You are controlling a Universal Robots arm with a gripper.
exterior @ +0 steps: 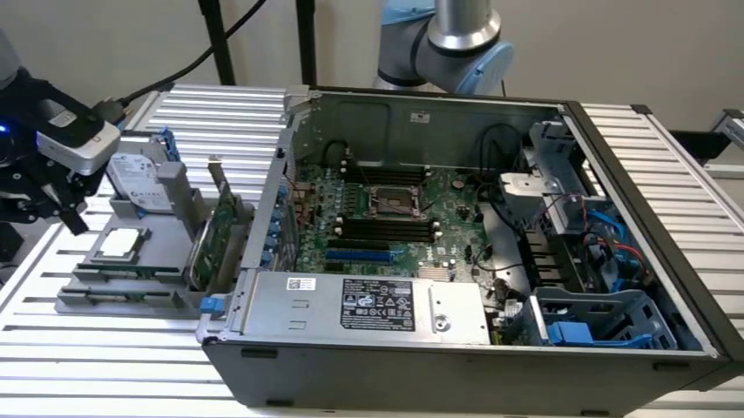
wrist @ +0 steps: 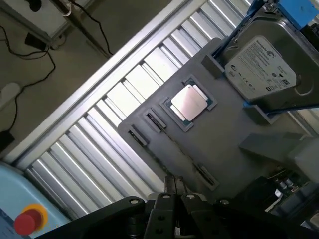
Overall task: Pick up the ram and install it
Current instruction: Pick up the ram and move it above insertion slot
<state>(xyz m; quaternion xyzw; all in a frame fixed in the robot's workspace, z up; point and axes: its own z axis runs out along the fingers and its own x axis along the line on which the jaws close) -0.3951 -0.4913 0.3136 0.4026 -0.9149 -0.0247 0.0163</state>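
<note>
Hovering over the grey plastic parts tray (wrist: 227,144), your black gripper (wrist: 175,191) looks closed on nothing. Treat the ram stick as light, stiff and fragile: grip the bare edges, never the chips.

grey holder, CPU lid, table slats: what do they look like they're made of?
Grey holder: matte, even grey with moulded pockets; likely plastic, perhaps printed.
CPU lid: bright silver with a soft sheen; looks like metal.
Table: pale silver ribbed slats catching glare; probably aluminium profile.
</note>
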